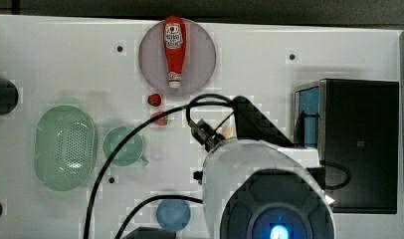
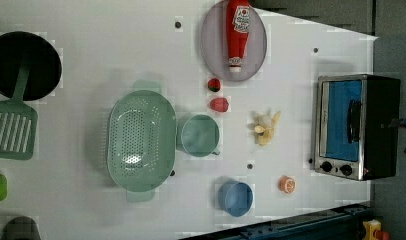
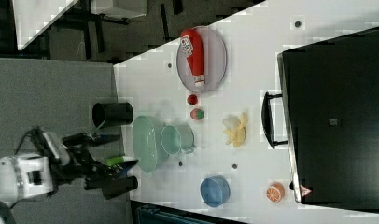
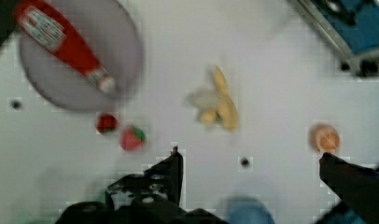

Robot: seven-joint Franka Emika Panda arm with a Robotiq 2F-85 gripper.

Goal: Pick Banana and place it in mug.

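Plainly, banana (image 2: 265,128) lies beside mug (image 2: 200,135)

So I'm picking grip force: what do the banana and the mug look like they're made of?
The banana looks like a moulded plastic toy, peeled, with stiff yellow peel flaps around a pale core; foam cannot be ruled out. The mug looks like matte mint-green plastic, plain and without glaze shine, the same tone as the colander beside it.

A ketchup bottle (image 2: 238,34) lies on a grey plate (image 2: 212,47) at the surface's (image 2: 91,60) far edge; a toaster oven (image 2: 356,127) sits beside an orange half (image 2: 287,184).
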